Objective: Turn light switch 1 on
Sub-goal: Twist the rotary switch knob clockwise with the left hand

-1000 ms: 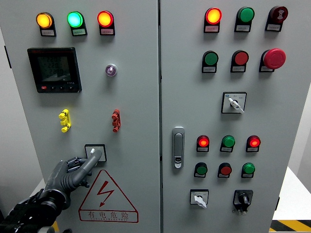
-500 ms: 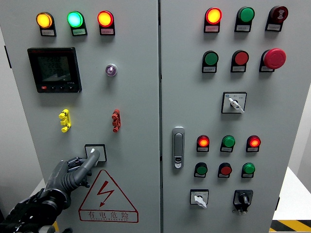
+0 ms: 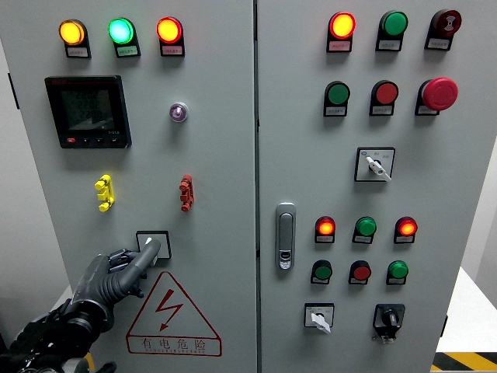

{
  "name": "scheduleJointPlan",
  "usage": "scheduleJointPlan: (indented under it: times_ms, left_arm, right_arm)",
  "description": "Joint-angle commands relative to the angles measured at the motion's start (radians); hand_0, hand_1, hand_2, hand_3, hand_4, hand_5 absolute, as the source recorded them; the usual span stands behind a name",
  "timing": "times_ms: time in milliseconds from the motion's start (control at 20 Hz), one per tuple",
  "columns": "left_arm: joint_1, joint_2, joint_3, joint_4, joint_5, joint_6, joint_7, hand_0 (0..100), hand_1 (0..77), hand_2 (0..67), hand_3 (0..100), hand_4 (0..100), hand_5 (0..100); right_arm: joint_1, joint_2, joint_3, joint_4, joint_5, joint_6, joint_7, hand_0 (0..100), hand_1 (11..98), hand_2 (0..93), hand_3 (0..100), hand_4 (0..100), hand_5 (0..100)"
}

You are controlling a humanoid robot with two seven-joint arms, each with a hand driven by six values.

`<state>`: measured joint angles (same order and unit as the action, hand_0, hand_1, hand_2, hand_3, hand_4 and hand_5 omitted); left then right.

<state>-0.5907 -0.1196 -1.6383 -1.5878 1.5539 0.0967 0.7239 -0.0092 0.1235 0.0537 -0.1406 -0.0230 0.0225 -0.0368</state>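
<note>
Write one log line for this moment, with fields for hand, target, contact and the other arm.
hand: left hand, index finger extended | target: rotary switch above warning triangle | contact: fingertip at switch knob | other arm: out of view

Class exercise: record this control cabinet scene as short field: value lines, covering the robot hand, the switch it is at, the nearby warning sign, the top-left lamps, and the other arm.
working hand: left hand, arm entering from lower left
hand pose: index finger extended, other fingers curled
target: selector switch on the left door, low down
contact: fingertip at the switch's white knob
warning sign: red triangle with lightning bolt, directly below the switch
top-left lamps: orange lamp, green lamp, red lamp, all lit
right arm: not in view
</note>
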Motion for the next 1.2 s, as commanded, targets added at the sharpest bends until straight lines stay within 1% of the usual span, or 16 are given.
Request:
scheduleJointPlan:
  times_ms: [0, 200, 250, 300, 350, 400, 650, 900, 950, 1000, 1050, 1100, 1150]
  left_arm:
    - [0.0, 0.0, 0.0, 0.0, 0.0, 0.0, 0.0, 35, 52.6, 51.5, 87, 100, 75]
    - [0.0, 0.0, 0.0, 0.0, 0.0, 0.0, 0.0, 45, 53.5, 51.4, 87, 100, 75]
    - [0.0, 0.0, 0.0, 0.0, 0.0, 0.0, 0.0, 48, 53.5, 51.4, 87, 100, 76]
    - [0.0, 0.0, 0.0, 0.0, 0.0, 0.0, 0.0, 49, 53.4, 51.4, 87, 100, 76]
    - [0.0, 0.0, 0.0, 0.0, 0.0, 0.0, 0.0, 51, 53.0, 51.4, 87, 100, 76]
    - [0.0, 0.0, 0.0, 0.0, -0.002, 0.0, 0.0, 54, 52.6, 51.4, 87, 100, 76]
    - [0.0, 0.0, 0.0, 0.002, -0.003, 0.0, 0.0, 61, 51.2, 51.4, 88, 100, 76]
    - [0.0, 0.0, 0.0, 0.005, -0.005, 0.0, 0.0, 68, 44.8, 51.6, 88, 100, 76]
    - [0.0, 0.0, 0.0, 0.005, -0.005, 0.0, 0.0, 71, 42.5, 51.6, 88, 100, 76]
    - [0.0, 0.0, 0.0, 0.005, -0.005, 0.0, -0.001, 73, 40.1, 51.6, 88, 100, 76]
    - [0.0, -0.002, 0.0, 0.005, -0.006, 0.0, 0.0, 73, 37.7, 51.6, 88, 100, 76]
    - [0.0, -0.002, 0.0, 0.005, -0.006, 0.0, -0.001, 67, 36.1, 51.5, 88, 100, 76]
    - [0.0, -0.002, 0.0, 0.005, -0.006, 0.0, -0.001, 54, 36.9, 51.2, 88, 100, 76]
  right_arm:
    - [0.0, 0.0007, 0.0, -0.001, 0.0, 0.0, 0.0, 0, 20.2, 0.0, 20, 19, 10]
    - [0.0, 0.0007, 0.0, -0.001, 0.0, 0.0, 0.0, 0, 20.3, 0.0, 20, 19, 10]
    - [0.0, -0.0008, 0.0, -0.001, 0.0, 0.0, 0.0, 0, 20.2, 0.0, 20, 19, 10]
    - [0.0, 0.0007, 0.0, -0.001, 0.0, 0.0, 0.0, 0, 20.2, 0.0, 20, 19, 10]
    - [0.0, -0.0008, 0.0, -0.001, 0.0, -0.001, 0.0, 0, 20.2, 0.0, 20, 19, 10]
    - [0.0, 0.0007, 0.0, -0.001, 0.0, 0.0, 0.0, 0, 20.3, 0.0, 20, 19, 10]
    - [0.0, 0.0007, 0.0, -0.001, 0.0, -0.001, 0.0, 0, 20.2, 0.0, 20, 19, 10]
    - [0.0, 0.0007, 0.0, -0.001, 0.0, 0.0, 0.0, 0, 19.6, 0.0, 20, 19, 10]
    - [0.0, -0.0008, 0.0, -0.001, 0.0, 0.0, 0.0, 0, 19.8, 0.0, 20, 19, 10]
    - [0.0, -0.0008, 0.0, -0.001, 0.0, 0.0, 0.0, 0, 19.9, 0.0, 20, 19, 10]
    - [0.0, 0.0007, 0.0, 0.001, 0.0, -0.001, 0.0, 0, 19.8, 0.0, 20, 19, 10]
    - [0.0, 0.0007, 0.0, -0.001, 0.0, 0.0, 0.0, 0, 19.9, 0.0, 20, 19, 10]
    - [0.0, 0.0007, 0.0, -0.001, 0.0, 0.0, 0.0, 0, 20.0, 0.0, 20, 19, 10]
